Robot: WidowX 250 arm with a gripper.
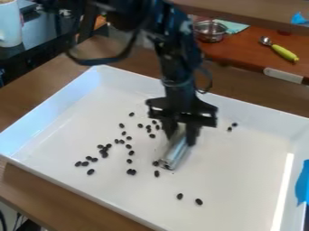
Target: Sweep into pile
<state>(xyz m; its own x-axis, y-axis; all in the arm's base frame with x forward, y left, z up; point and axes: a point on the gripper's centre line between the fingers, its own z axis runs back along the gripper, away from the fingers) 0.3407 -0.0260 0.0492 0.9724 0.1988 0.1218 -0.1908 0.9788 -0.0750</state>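
White tray [91, 191]: your hand [181, 135], closed on a silver tube [174, 155]; black beans [131, 172] around it could slip past your tube's narrow end and scatter.

Beans [104, 154] clutter the tray's [241, 176] left; room opens toward its raised right wall [300, 146].

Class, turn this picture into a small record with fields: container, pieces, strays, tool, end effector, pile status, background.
container: white tray
pieces: small dark beans, mostly on the tray's left half
strays: two toward the far wall, two toward the near side
tool: silvery, tube-like piece, slanted, lower end beside a bean
end effector: above the tray, gripping the tool
pile status: scattered, a few small clusters
background: metal bowl, green-handled scoop
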